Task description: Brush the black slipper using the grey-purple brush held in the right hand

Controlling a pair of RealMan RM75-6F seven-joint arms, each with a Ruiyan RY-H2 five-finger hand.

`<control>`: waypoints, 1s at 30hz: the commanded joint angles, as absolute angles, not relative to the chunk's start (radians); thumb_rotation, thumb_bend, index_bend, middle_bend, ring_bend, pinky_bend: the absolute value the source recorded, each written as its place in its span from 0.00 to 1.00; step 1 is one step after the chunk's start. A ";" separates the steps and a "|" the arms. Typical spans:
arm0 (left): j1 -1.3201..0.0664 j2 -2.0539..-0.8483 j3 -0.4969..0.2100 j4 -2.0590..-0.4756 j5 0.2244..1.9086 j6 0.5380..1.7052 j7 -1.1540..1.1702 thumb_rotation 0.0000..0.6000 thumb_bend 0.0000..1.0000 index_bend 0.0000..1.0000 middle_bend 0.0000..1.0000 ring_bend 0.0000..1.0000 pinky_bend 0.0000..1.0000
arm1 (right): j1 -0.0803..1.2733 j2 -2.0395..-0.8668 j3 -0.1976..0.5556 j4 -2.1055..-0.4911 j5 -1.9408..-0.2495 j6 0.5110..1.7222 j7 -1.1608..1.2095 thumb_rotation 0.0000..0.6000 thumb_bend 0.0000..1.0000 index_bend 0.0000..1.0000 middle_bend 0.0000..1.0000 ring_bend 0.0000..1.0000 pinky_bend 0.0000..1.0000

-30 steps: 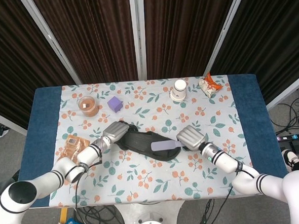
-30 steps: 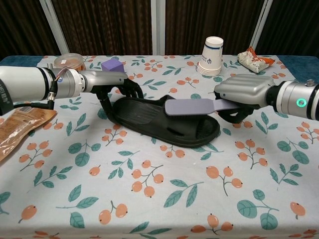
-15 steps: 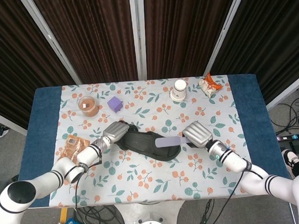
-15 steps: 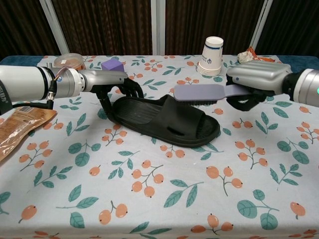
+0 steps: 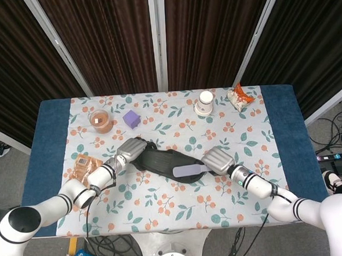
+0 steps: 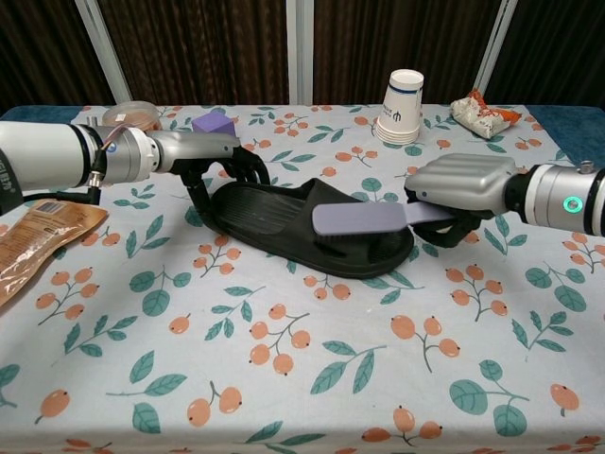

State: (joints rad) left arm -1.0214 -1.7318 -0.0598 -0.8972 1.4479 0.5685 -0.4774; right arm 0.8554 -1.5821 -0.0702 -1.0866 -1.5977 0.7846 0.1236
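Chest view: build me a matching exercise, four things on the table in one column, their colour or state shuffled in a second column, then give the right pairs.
Things:
1. slipper
2. brush
3. paper cup
4. cube

Colour or state:
A. white, upside down near the far edge of the table
B. grey-purple, held by the right hand, its head over the slipper's strap
C. purple, behind the left hand
D. black, lying flat, its heel end gripped by the left hand

Pairs: 1-D, 2-B, 3-A, 4-C
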 commanded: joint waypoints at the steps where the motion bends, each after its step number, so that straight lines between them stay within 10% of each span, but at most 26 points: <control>1: -1.021 -1.732 -0.059 -0.899 1.448 0.570 -0.476 1.00 0.22 0.44 0.46 0.28 0.20 | 0.834 -1.539 -0.106 -1.134 -1.626 0.806 0.128 1.00 0.68 1.00 1.00 1.00 1.00; 12: -0.997 -1.671 -0.080 -0.986 1.447 0.653 -0.435 1.00 0.22 0.12 0.19 0.07 0.17 | 0.758 -1.392 -0.039 -1.219 -1.549 0.947 0.209 1.00 0.68 1.00 1.00 1.00 1.00; 24: -0.820 -1.451 -0.103 -1.265 1.398 0.922 -0.325 1.00 0.22 0.11 0.16 0.05 0.15 | 0.762 -1.494 0.031 -1.085 -1.321 0.744 0.076 1.00 0.50 1.00 0.88 0.88 0.98; 30: -0.718 -1.382 -0.086 -1.321 1.383 1.024 -0.333 1.00 0.21 0.11 0.16 0.05 0.15 | 0.772 -1.556 0.055 -1.046 -1.292 0.719 0.048 1.00 0.40 0.82 0.69 0.67 0.76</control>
